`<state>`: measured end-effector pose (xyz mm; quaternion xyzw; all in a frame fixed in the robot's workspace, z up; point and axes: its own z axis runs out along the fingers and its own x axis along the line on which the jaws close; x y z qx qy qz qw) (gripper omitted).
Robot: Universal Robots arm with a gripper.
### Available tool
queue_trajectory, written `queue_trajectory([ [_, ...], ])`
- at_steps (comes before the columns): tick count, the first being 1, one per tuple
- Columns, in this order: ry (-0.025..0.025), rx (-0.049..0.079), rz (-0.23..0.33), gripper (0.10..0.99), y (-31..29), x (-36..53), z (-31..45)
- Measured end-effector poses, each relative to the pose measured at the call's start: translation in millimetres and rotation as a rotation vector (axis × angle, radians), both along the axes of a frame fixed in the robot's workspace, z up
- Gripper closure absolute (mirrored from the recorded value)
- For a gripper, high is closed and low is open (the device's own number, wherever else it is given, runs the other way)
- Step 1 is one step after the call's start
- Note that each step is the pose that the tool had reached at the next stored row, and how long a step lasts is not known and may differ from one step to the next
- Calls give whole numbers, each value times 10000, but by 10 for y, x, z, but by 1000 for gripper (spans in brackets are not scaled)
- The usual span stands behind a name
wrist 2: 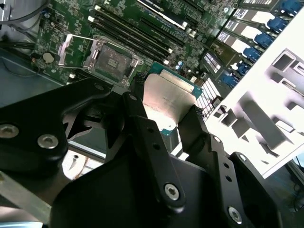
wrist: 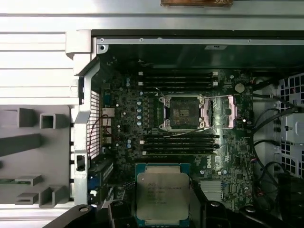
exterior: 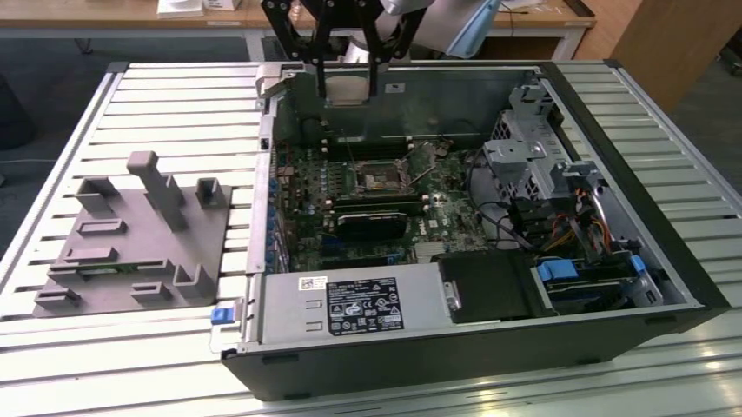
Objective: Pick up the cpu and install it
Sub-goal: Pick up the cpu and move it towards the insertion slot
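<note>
My black gripper (exterior: 347, 85) hangs above the open computer case (exterior: 649, 261), shut on the cpu (exterior: 347, 90), a flat square chip with a silvery lid. In both wrist views the cpu (wrist 2: 168, 102) (wrist: 162, 194) sits between the two fingers, lid facing the first wrist camera. On the green motherboard, the socket (exterior: 380, 178) (wrist 2: 110, 59) (wrist: 184, 113) lies open with its metal frame swung aside. The cpu is held in the air, apart from the socket and high above the motherboard.
A grey fixture plate (exterior: 128, 234) with upright blocks lies on the slatted table at the exterior view's left. Inside the case are memory slots (wrist: 180, 142), a black module (exterior: 371, 224), a power supply (exterior: 347, 304), a drive cage (exterior: 527, 156) and loose cables (exterior: 568, 230).
</note>
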<state>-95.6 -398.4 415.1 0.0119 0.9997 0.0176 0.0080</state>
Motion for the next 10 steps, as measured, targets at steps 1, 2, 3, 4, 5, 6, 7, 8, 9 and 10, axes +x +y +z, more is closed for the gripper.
queue_trajectory([
  [1, 1, -1, 0, 549, 0, 12, 0],
  [2, 0, 0, 0, 549, 0, 24, 0],
  [3, 0, 0, 0, 549, 0, 36, 0],
  [4, 0, 0, 0, 549, 0, 48, 0],
  [5, 0, 0, 0, 549, 0, 63, 0],
  [6, 0, 0, -1, 549, 0, 75, 0],
  [7, 0, 0, 0, 549, 0, 86, -1],
  [8, 0, 0, 0, 549, 0, 97, -1],
  [9, -1, 1, 0, 549, 0, 107, -3],
  [10, -1, 2, 0, 549, 0, 114, -4],
])
